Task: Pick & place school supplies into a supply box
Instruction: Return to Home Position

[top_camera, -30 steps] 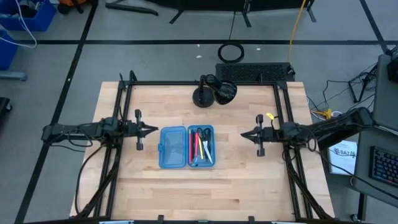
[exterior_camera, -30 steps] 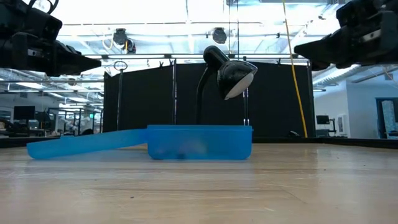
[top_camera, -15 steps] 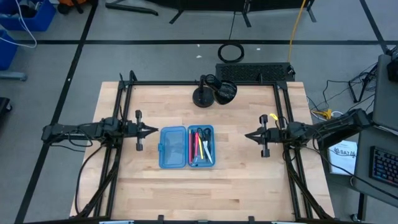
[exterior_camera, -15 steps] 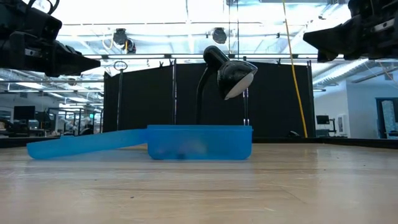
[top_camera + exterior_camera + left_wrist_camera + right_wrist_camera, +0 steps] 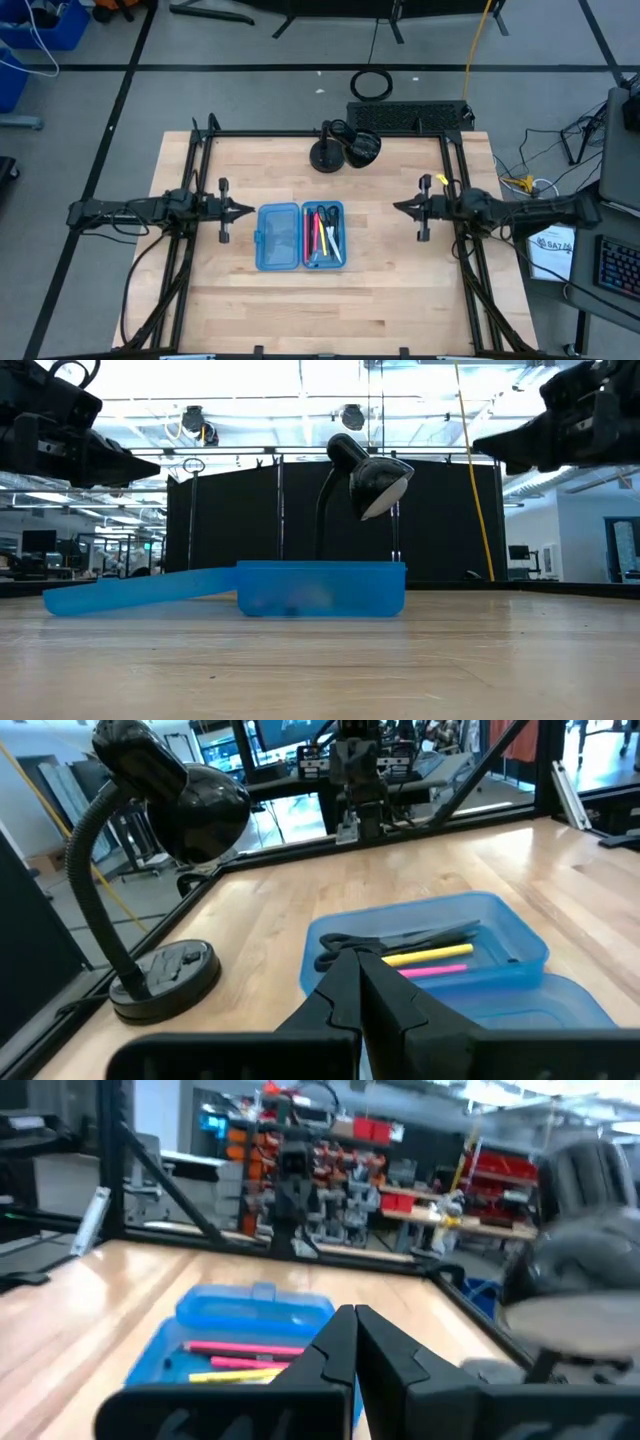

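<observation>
Lying open at mid-worktop (image 5: 400, 300), the supply box (image 5: 278, 238) holds your supplies in its right half: scissors (image 5: 400, 938), yellow pen (image 5: 428, 958), pink pen (image 5: 436, 971). You have the left arm (image 5: 140, 210) raised just left of the box, left jaws closed, empty. Your right arm (image 5: 500, 208) hangs farther off on the other side, right jaws closed, empty. A black desk lamp (image 5: 340, 148) stands at the far edge.

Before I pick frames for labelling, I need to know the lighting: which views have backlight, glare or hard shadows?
Low view: bright ceiling lights behind turn the left gripper and right gripper into dark silhouettes, though the translucent blue supply box reads clearly. High view: even light, only soft shadows on the wooden table. Left wrist view: highlights glint on the glossy shade of the black desk lamp.
</observation>
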Available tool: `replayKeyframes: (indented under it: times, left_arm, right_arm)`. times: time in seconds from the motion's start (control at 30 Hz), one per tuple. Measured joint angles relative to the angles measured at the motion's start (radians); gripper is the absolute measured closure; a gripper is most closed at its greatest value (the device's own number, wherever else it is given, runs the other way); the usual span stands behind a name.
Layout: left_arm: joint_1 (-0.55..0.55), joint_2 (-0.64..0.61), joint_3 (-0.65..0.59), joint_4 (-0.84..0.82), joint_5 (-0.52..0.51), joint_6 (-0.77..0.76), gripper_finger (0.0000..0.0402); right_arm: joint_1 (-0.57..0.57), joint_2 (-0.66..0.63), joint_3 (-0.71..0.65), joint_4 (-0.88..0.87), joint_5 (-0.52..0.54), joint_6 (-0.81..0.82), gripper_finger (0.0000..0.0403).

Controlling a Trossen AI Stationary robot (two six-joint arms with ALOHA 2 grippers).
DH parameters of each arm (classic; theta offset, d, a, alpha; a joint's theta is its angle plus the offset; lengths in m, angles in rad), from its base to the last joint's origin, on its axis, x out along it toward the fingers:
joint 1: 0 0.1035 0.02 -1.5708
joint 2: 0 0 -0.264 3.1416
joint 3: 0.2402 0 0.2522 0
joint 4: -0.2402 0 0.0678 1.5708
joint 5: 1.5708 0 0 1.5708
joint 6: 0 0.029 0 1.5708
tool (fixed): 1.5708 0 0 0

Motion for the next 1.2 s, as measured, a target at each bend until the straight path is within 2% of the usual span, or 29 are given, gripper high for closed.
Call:
replayKeyframes:
  times: [0.1,0.23,0.5,0.83,1.0,1.1,1.2]
  left_arm:
    - [0.0,0.0,0.001,-0.005,-0.001,-0.011,0.04]
    - [0.0,0.0,0.001,-0.006,-0.002,-0.011,0.0401]
    - [0.0,0.0,0.001,0.005,-0.006,0.021,0.04]
    - [0.0,0.0,0.001,0.01,-0.015,0.03,0.0401]
    - [0.0,0.0,0.002,-0.009,-0.033,0.004,0.0401]
    - [0.0,0.0,0.002,-0.01,-0.034,-0.002,0.0401]
    - [0.0,0.0,0.002,-0.007,-0.036,-0.003,0.0401]
  right_arm:
    - [-0.025,0.0,0.0,-0.012,-0.008,0.018,0.0403]
    - [-0.032,-0.005,0.0,0.021,-0.081,0.019,0.0403]
    - [-0.03,-0.067,0.0,0.023,-0.078,0.027,0.0403]
    - [-0.03,-0.218,0.01,-0.157,-0.077,0.046,0.0403]
    - [-0.03,-0.319,0.043,-0.329,-0.078,0.061,0.0403]
    - [-0.03,-0.376,0.044,-0.359,-0.078,0.052,0.0403]
    - [-0.03,-0.378,0.044,-0.352,-0.078,0.052,0.0403]
